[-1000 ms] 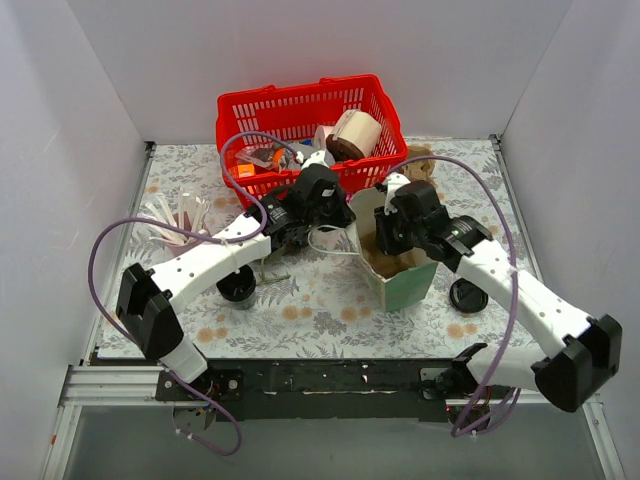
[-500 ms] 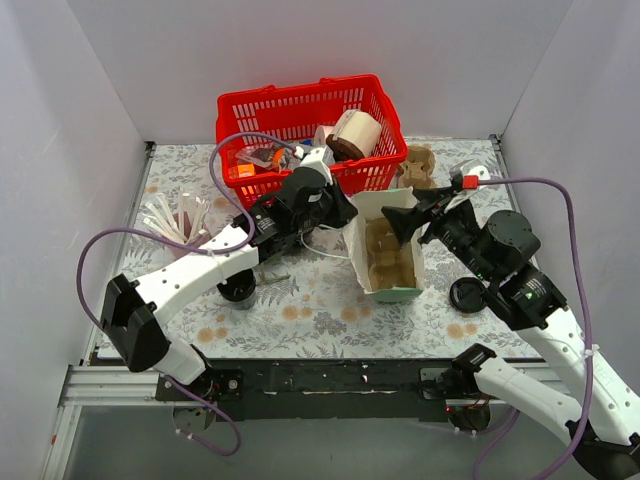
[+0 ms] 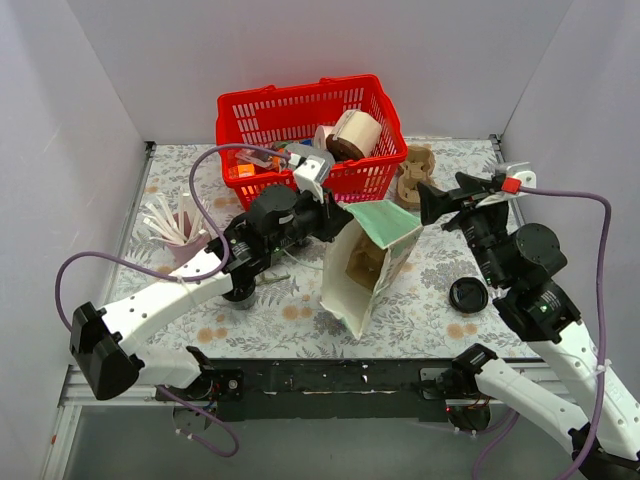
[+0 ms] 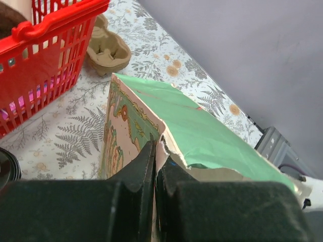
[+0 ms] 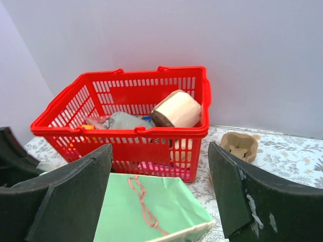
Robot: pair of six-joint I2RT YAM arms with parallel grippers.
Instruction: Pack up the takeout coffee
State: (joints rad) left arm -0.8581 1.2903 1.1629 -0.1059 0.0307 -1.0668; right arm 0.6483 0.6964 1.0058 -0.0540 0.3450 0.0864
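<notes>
A green paper bag (image 3: 385, 232) hangs tilted above the table's middle, its brown open mouth (image 3: 352, 270) facing the near edge. My left gripper (image 3: 333, 214) is shut on the bag's torn rim (image 4: 164, 143), with the green side (image 4: 207, 138) stretching away to the right. My right gripper (image 3: 452, 200) is raised to the right of the bag, open and holding nothing. In the right wrist view the gripper (image 5: 160, 148) looks level across the table at the red basket, with the bag (image 5: 151, 212) low in view between its wide-spread fingers. The takeout coffee is hidden; inside the bag I make out only brown.
A red basket (image 3: 300, 110) with a paper roll (image 3: 355, 132) and wrappers stands at the back. A brown pulp cup carrier (image 3: 415, 170) lies right of it. A black lid (image 3: 468, 295) lies at the right, a dark round item (image 3: 238, 290) under the left arm, stirrers (image 3: 172, 222) at the left.
My right gripper let go of the bag, opened wide and pulled back up and to the right. My left gripper lifted the bag and tipped its mouth toward the near edge.
</notes>
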